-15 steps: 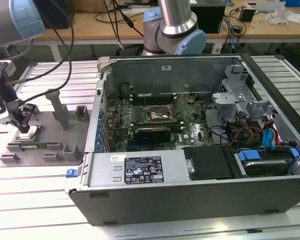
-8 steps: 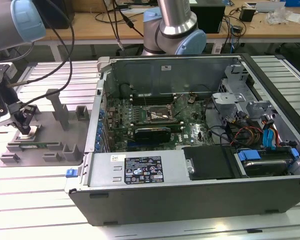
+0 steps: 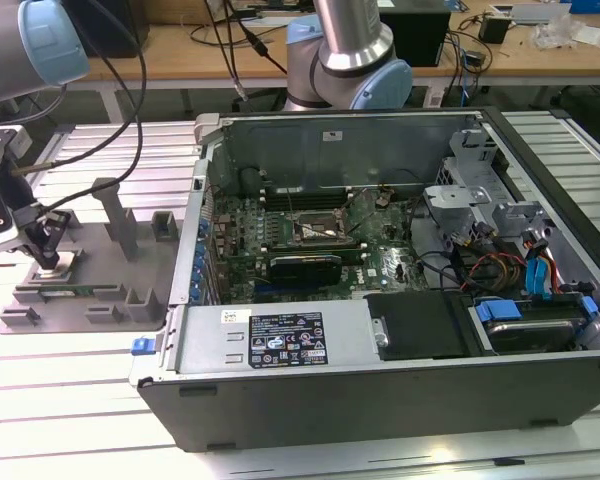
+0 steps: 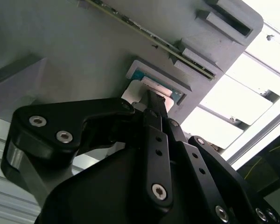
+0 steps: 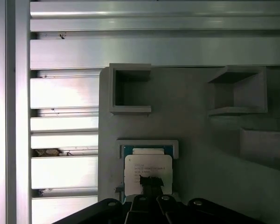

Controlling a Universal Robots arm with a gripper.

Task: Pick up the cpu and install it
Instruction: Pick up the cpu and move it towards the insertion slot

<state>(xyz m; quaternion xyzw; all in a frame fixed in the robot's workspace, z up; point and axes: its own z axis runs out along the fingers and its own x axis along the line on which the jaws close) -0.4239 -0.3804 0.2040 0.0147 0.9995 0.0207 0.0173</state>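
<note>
In the first wrist view the gripper [image 5: 151, 185] is cut off by the picture's edge. It covers one edge of the cpu [image 5: 147, 165], so how it meets the chip stays hidden. In the second wrist view the gripper's black body hides most of the cpu [image 4: 155, 87], leaving a pale sliver showing in the grey nest [image 4: 141, 65]. The memory stick [image 4: 186, 59], seen edge-on, runs out of the picture. In the exterior view the arm [image 3: 40, 40] is cropped by the top edge. The cpu under the gripper [image 3: 46, 252] is too small to make out, and so is the state of the socket [image 3: 315, 232].
</note>
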